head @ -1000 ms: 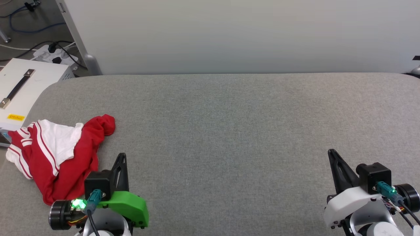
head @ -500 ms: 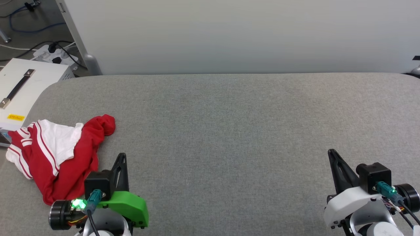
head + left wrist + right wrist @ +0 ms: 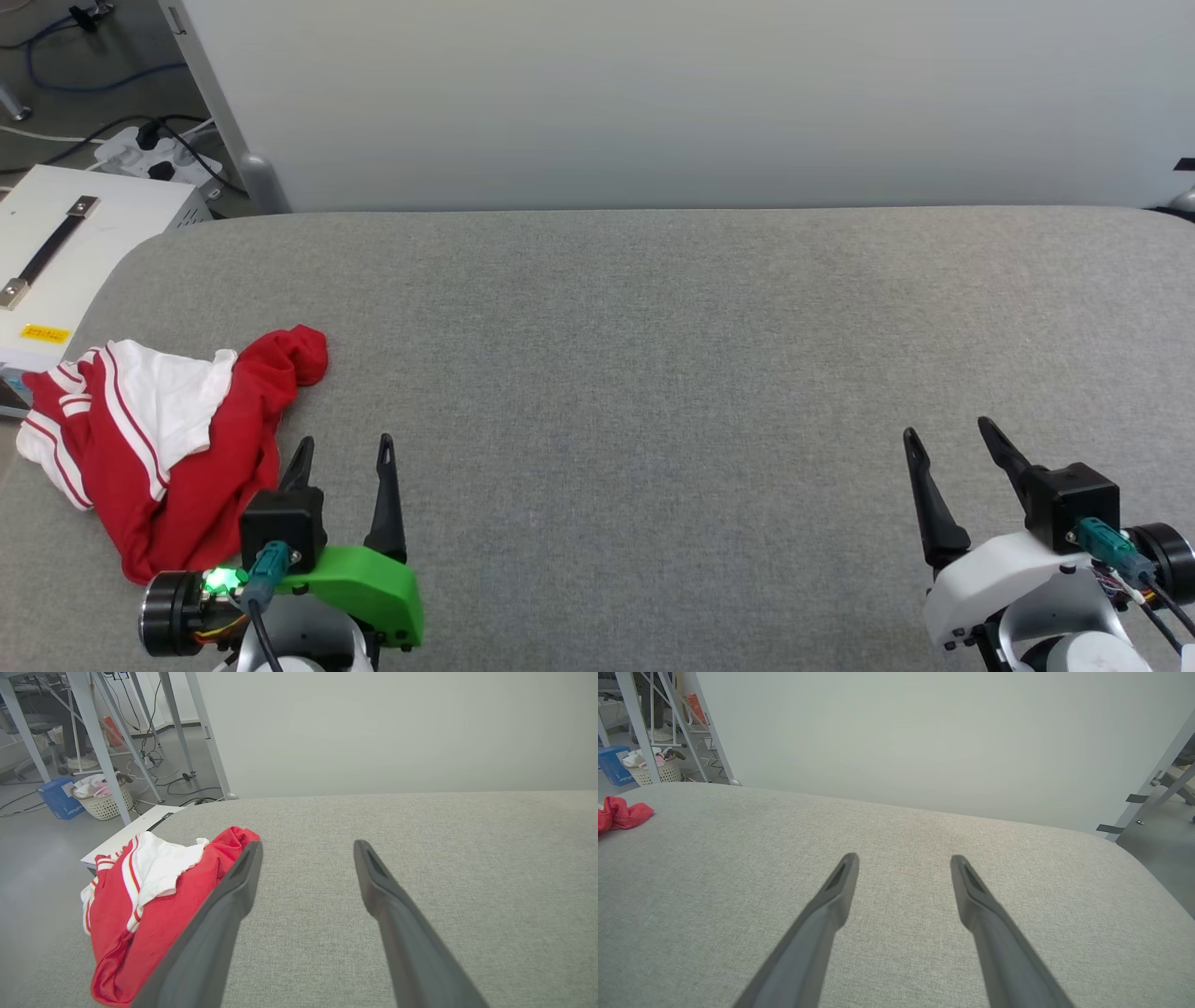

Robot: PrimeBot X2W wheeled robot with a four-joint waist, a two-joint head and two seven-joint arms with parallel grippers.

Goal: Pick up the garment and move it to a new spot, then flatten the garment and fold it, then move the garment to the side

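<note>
– garment (image 3: pixel 159 448): where is it seen?
– it is found crumpled in a heap at the left end of the grey fabric-covered surface (image 3: pixel 653 373), on the robot's left. red cloth is bunched on the near and right sides, and a white sleeve with red stripes is turned up on top. its left part reaches the rounded left edge of the surface.
– is it being grasped?
– no. the left end effector (image 3: pixel 345 441) is released, its two dark fingers spread apart, with nothing between them. it is placed just beside the red cloth, on the cloth's right. in the left wrist view the left finger is drawn across the red fabric, but whether it is touched cannot be told.
– and the other arm?
– the right end effector (image 3: pixel 947 429) is also released, fingers held apart over bare grey fabric. it is set well apart from the garment, near the right end of the surface. in the right wrist view only a small red corner of the cloth is caught at the far left.
– what is noted around the surface?
– a white box (image 3: pixel 56 252) with a black strap handle and a yellow label is seen just beyond the left edge, close to the garment. a white power strip (image 3: pixel 154 154) with cables is laid on the floor behind it. a pale panel (image 3: pixel 653 93) is stood along the far edge. a white laundry basket (image 3: pixel 105 800) is seen on the floor in the left wrist view.
</note>
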